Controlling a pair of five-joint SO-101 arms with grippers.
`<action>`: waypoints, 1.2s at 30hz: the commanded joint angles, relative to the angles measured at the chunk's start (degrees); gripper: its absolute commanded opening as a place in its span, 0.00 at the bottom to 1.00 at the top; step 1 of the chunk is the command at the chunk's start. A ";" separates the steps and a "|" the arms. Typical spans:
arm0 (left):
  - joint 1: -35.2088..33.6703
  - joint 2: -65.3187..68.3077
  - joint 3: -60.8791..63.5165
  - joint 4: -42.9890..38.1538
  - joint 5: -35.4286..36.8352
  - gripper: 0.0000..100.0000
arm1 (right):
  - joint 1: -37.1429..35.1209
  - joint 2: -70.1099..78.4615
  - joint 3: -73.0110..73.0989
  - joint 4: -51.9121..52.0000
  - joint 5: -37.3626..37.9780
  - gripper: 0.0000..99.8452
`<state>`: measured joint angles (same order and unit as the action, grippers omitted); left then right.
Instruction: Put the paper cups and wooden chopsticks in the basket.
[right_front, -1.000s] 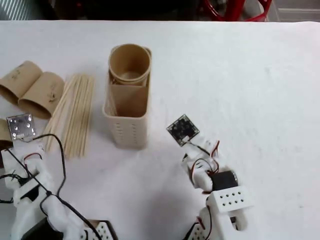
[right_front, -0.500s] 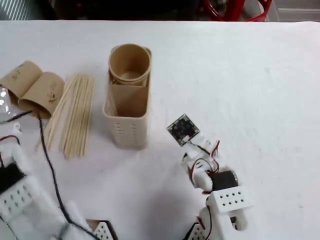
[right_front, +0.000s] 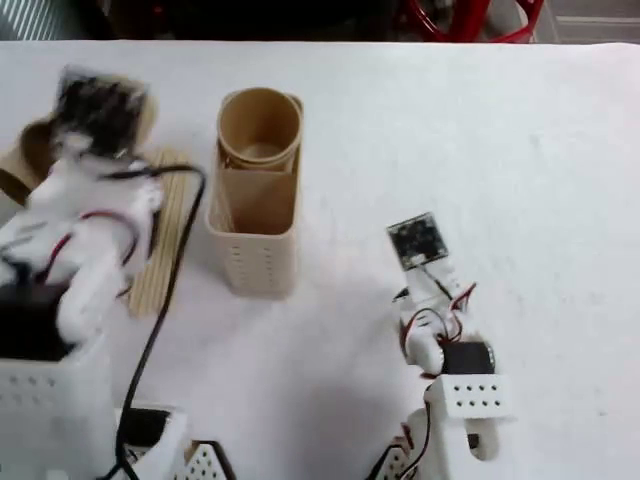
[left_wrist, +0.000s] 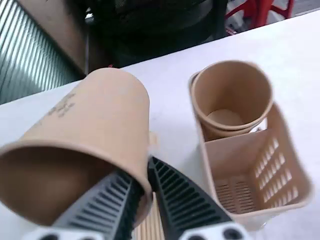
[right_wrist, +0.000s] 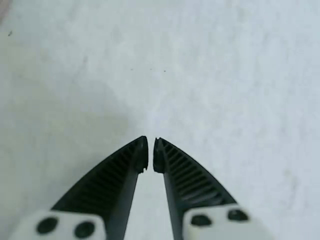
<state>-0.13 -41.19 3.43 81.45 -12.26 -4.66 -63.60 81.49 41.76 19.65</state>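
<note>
Paper cup (left_wrist: 95, 115): tan, tilted, side print too blurred to read.
Left claw (left_wrist: 145, 170): pinching the cup's rim.
Right claw (right_wrist: 150, 150): closed, empty.

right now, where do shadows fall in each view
High view: a faint shadow at the base of the basket. Left wrist view: the inside of the paper cup pinched by the left hand is shaded. Right wrist view: a soft shadow on the table beside the right hand.

White arms (right_front: 470, 395), black ribbed pincer fingers (right_wrist: 182, 175), red-black cables (right_front: 164, 297)
</note>
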 joint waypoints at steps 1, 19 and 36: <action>5.05 7.16 -7.82 -2.29 2.81 0.02 | 2.95 -0.84 -2.64 -3.21 -1.76 0.03; 11.82 29.32 -22.77 -1.67 2.46 0.03 | 3.21 -0.84 -2.55 -3.91 -1.49 0.04; 15.60 25.71 -22.77 10.81 2.02 0.03 | 1.80 -0.84 -2.46 -3.56 -1.49 0.04</action>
<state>16.04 -13.14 -19.25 92.00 -9.54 -2.64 -63.60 81.49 38.86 18.24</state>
